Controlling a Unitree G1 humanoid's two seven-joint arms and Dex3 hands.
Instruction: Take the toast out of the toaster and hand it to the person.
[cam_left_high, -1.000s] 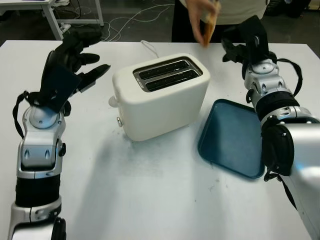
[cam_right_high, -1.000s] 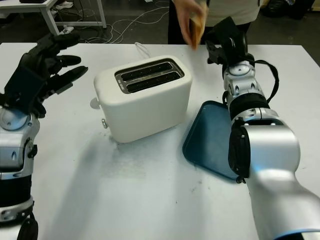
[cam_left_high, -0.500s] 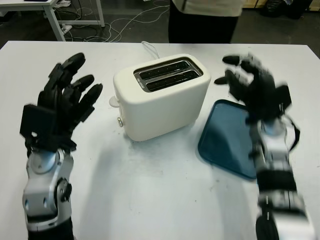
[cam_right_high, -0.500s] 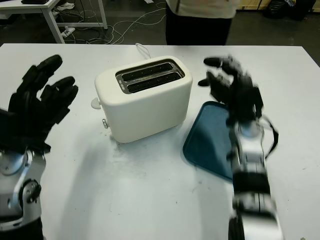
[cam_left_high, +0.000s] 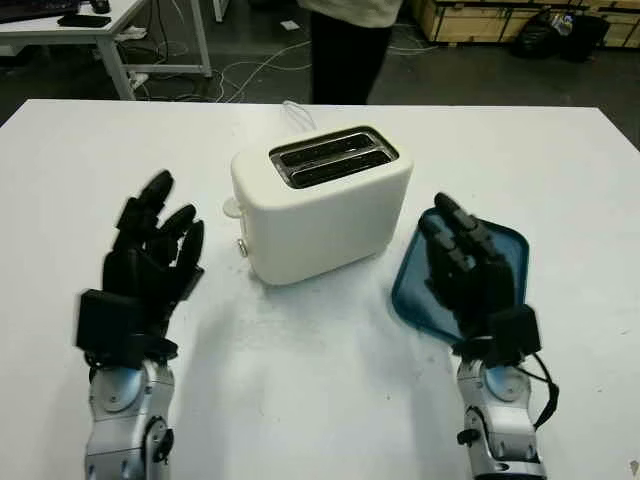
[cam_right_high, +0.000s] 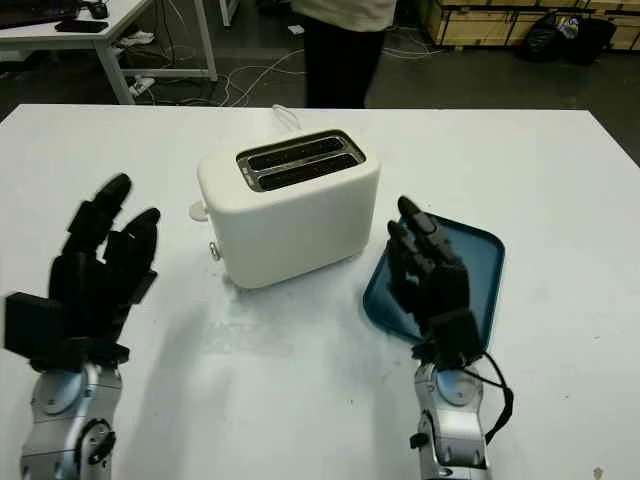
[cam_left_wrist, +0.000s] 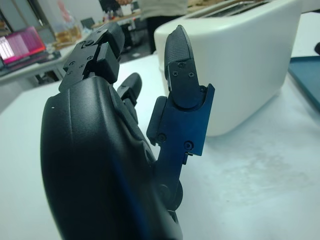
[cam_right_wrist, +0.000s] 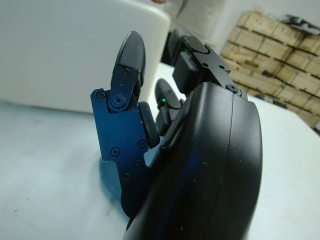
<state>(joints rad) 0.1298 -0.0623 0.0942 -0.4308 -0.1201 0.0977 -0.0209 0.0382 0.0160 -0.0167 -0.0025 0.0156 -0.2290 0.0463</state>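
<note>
Both arms have pulled back toward the robot since a second ago: the right hand (cam_left_high: 470, 275), which was stretched up by the person at the far edge, now hangs released over the near part of the blue tray (cam_left_high: 505, 250), holding nothing, and the left hand (cam_left_high: 145, 270) has dropped from its raised spot to the left of the toaster (cam_left_high: 320, 205), also released and empty. A second ago the person held something tan that looked like the toast; now no toast is visible on the desk (cam_left_high: 300, 400), and the toaster's two slots (cam_left_high: 330, 160) look dark and empty from above. The person (cam_left_high: 345, 45) stands behind the far edge, only torso and legs in sight. My reading is that the hand-over is done and the arms are retiring to rest. Around the toaster, its white cord (cam_left_high: 298, 112) trails toward the far edge and a small lever (cam_left_high: 232, 207) sticks out on the left side. The tray lies just beside the toaster on the right. Nothing blocks either hand; the toaster sits between them, well apart from both.
</note>
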